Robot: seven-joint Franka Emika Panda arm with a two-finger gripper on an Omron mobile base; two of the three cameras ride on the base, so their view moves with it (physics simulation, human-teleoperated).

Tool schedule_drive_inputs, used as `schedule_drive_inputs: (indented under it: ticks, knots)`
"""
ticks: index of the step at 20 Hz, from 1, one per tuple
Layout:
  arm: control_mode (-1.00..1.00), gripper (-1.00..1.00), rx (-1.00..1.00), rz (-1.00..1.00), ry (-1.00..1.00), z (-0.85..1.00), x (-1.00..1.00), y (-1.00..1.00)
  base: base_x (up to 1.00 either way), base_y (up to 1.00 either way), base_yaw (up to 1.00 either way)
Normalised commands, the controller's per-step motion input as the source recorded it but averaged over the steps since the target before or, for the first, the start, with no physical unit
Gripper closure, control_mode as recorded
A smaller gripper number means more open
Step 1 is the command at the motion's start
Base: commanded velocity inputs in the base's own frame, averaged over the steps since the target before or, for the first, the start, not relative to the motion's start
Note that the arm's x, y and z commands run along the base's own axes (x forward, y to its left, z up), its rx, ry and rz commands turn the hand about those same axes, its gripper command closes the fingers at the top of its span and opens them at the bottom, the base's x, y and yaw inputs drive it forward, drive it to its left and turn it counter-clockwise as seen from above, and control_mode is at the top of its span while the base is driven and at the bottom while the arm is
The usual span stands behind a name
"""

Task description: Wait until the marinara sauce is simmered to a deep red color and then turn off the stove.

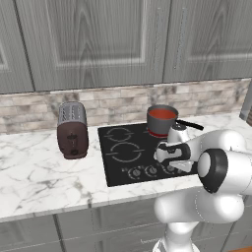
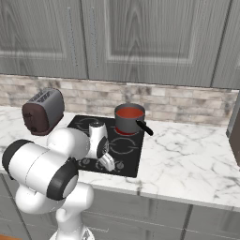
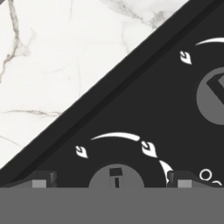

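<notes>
With the marinara sauce [image 1: 162, 114] red in its saucepan [image 2: 129, 121] at the stove's [image 1: 120, 162] 1 o'clock burner, I'd drop the wide-open, empty claw [image 3: 111, 180] squarely round the knob [image 3: 116, 178] at 6 o'clock between its 2 tips, then twist.

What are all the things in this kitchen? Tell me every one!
sauce: one, orange-red, in the pan
pan: one, grey with black handle, on the back right burner
stove: one, black glass with white rings, set in the counter
knobs: a row, grey, along the stove's front edge
toaster: one, brown and silver, left of the stove
counter: one, white marble
cabinets: grey wood, above and below
backsplash: tan brick
arm: one, white
pincer: one, open, straddling a knob
</notes>
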Motion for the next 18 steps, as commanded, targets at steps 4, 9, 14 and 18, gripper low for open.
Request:
schedule_drive_inputs:
  ticks: [4, 9, 14, 18]
  knots:
    - [-1.0, -1.0, 0.0, 0.0, 0.0, 0.0, 0.0, 0.0, 0.0, 0.0, 0.0]
    - [-1.0, -1.0, 0.0, 0.0, 0.0, 0.0, 0.0, 0.0, 0.0, 0.0, 0.0]
    - [-1.0, -1.0, 0.0, 0.0, 0.0, 0.0, 0.0, 0.0, 0.0, 0.0, 0.0]
    - [-1.0, -1.0, 0.0, 0.0, 0.0, 0.0, 0.0, 0.0, 0.0, 0.0, 0.0]
